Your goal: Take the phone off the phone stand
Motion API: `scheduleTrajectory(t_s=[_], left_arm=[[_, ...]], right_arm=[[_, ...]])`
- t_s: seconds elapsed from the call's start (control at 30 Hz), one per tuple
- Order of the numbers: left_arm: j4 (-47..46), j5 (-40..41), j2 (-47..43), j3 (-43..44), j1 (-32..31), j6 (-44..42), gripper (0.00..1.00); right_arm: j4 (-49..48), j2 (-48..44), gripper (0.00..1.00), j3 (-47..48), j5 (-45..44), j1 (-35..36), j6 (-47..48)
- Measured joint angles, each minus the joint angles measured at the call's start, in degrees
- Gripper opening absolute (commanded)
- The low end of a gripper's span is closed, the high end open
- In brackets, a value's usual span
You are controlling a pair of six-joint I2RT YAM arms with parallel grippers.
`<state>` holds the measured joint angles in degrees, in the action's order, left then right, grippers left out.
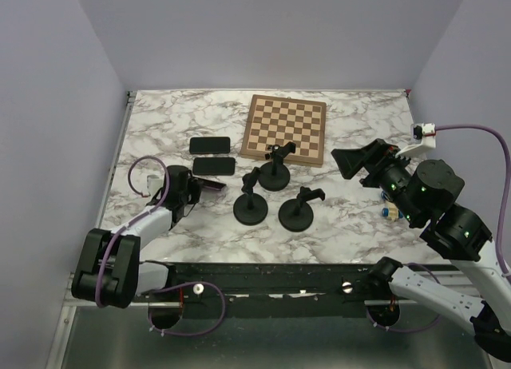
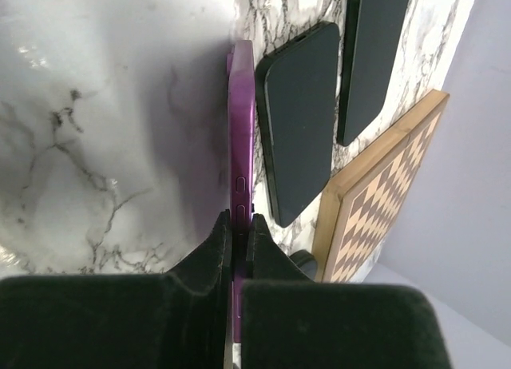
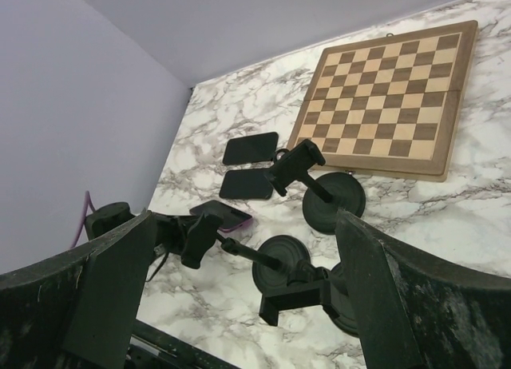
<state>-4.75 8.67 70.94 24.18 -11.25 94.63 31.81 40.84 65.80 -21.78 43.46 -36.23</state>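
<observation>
My left gripper (image 1: 194, 186) is shut on the edge of a purple phone (image 1: 212, 184), held low over the marble table left of the stands. In the left wrist view the purple phone (image 2: 242, 137) runs edge-on out from between my closed fingers (image 2: 215, 257). It also shows in the right wrist view (image 3: 227, 215). Three black phone stands (image 1: 251, 203) (image 1: 275, 171) (image 1: 300, 210) hold nothing. My right gripper (image 1: 351, 163) is open and empty, raised at the right, well away from the stands.
Two black phones (image 1: 210, 144) (image 1: 214, 165) lie flat just behind the purple one. A wooden chessboard (image 1: 286, 128) lies at the back centre. Purple walls close in the table on the left, back and right.
</observation>
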Motion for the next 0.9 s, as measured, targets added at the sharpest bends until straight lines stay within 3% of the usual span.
scheduleTrajectory(t_s=[0.47,0.53,0.67,0.9], left_arm=[[-7.72,0.74,9.44,4.0,0.0,2.1,0.0],[-8.0,0.83,9.68,4.09,0.0,2.08,0.13],[-8.9,0.76,9.97,3.85,0.04,2.21,0.52],[-9.11,-2.67,11.52,3.06,0.26,3.56,0.75]], right_arm=[[0.68,0.02,1.0,0.0,-0.02,0.0,-0.04],[0.87,0.02,1.0,0.0,-0.02,0.0,-0.11],[0.9,0.02,1.0,0.0,-0.02,0.0,-0.22],[0.92,0.15,1.0,0.0,0.0,0.0,-0.24]])
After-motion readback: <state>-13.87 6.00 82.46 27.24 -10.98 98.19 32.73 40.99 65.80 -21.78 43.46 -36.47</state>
